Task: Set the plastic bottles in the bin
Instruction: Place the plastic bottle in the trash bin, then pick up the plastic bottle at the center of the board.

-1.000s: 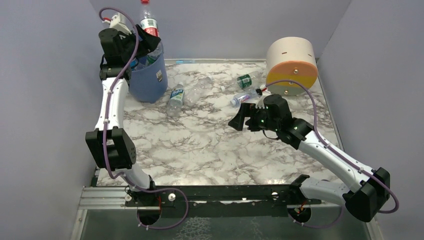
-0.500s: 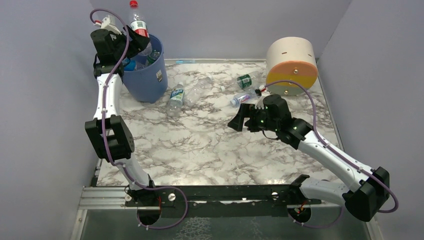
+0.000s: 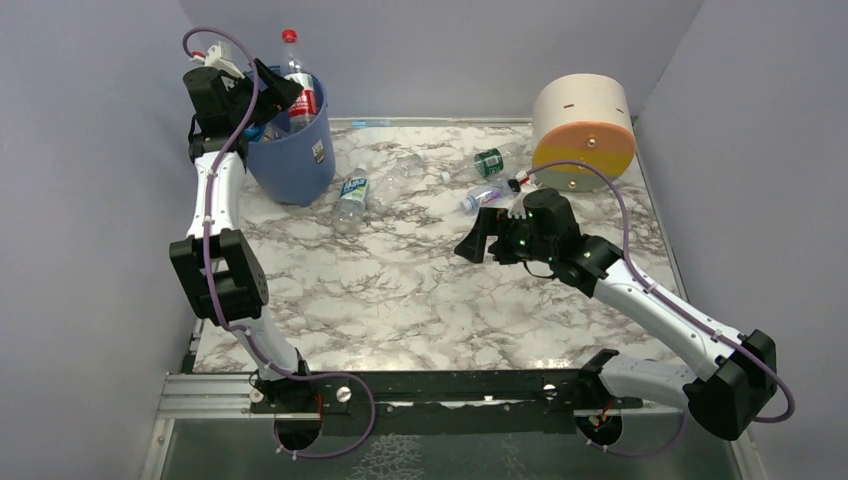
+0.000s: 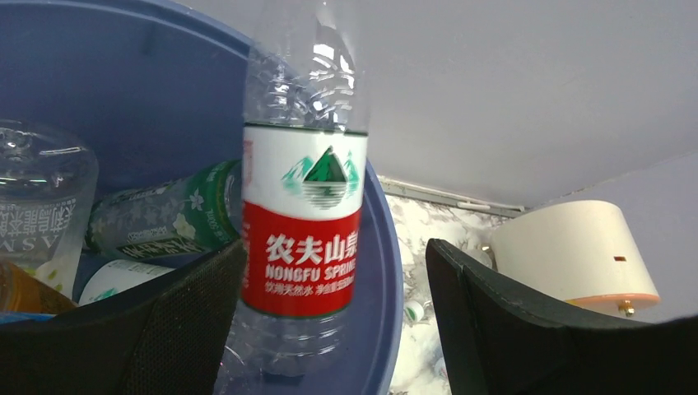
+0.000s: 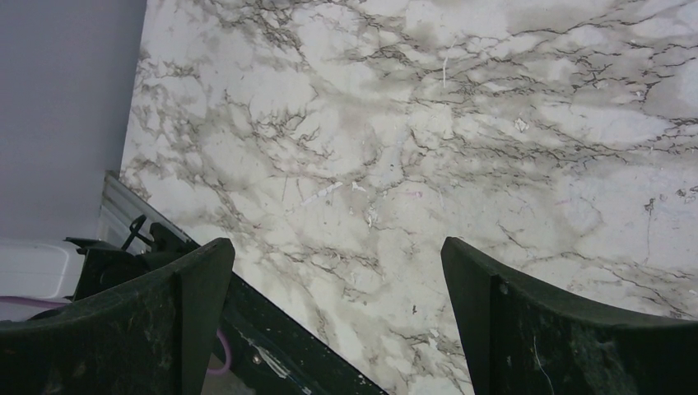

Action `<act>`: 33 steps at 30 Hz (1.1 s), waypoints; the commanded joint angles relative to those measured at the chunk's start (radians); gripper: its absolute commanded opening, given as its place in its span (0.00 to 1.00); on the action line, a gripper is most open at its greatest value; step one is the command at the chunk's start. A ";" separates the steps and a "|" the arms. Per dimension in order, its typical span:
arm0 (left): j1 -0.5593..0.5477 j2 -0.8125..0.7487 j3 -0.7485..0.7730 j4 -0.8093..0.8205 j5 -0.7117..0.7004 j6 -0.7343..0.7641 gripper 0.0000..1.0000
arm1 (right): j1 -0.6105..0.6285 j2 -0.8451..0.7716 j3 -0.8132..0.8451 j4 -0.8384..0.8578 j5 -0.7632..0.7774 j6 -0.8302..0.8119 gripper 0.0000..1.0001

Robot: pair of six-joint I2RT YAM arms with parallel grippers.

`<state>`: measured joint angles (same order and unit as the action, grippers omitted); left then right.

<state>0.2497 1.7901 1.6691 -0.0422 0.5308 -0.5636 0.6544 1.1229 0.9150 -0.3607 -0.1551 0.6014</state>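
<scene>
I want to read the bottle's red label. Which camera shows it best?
Left wrist view: the red-label bottle fills it, words clear. The top view shows it small, sticking out of the bin. The right wrist view misses it.

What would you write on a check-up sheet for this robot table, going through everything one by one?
Surface: white marble-patterned tabletop; no spills seen.
Job's things: tall round blue plastic bin, back left, holds several bottles. A red-labelled clear plastic bottle stands in it, neck up. About four more clear plastic bottles lie on the tabletop.
Clutter: cream-and-orange round drum, back right.
End effectors: left end effector open around the red-labelled bottle; right end effector open, empty, over bare marble.
Cables: purple cables run along both arms; no snag seen.
Surroundings: plain grey walls on three sides.
</scene>
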 commanded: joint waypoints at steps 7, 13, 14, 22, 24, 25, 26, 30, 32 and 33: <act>0.035 -0.082 -0.057 -0.051 -0.025 0.013 0.87 | -0.001 0.009 0.022 0.011 -0.028 -0.003 1.00; 0.048 -0.205 -0.068 -0.098 -0.041 0.019 0.90 | -0.001 0.019 0.023 0.018 -0.023 -0.002 1.00; 0.051 -0.226 -0.070 -0.110 -0.037 0.019 0.91 | -0.001 0.023 0.026 0.019 -0.023 -0.002 1.00; 0.059 -0.451 -0.235 -0.147 0.087 -0.029 0.93 | -0.001 0.056 0.045 0.031 -0.016 -0.006 0.99; 0.055 -0.531 -0.397 -0.068 0.147 -0.109 0.93 | -0.001 0.066 0.044 0.039 -0.009 -0.012 0.99; 0.048 -0.570 -0.469 -0.038 0.160 -0.139 0.93 | -0.001 0.072 0.043 0.043 -0.005 -0.014 0.99; 0.025 -0.607 -0.544 -0.024 0.159 -0.155 0.93 | -0.001 0.077 0.042 0.049 -0.002 -0.015 1.00; -0.088 -0.734 -0.766 -0.008 0.106 -0.160 0.93 | -0.002 0.112 0.043 0.070 0.006 -0.020 0.99; -0.154 -0.762 -0.825 -0.009 0.079 -0.161 0.94 | -0.002 0.128 0.046 0.080 0.005 -0.022 0.99; -0.183 -0.775 -0.847 -0.009 0.068 -0.160 0.94 | -0.002 0.138 0.049 0.083 0.005 -0.022 0.99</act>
<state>0.1673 1.0771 0.9119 -0.0837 0.6197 -0.6952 0.6544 1.2289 0.9287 -0.3248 -0.1619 0.5976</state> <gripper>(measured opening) 0.933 0.995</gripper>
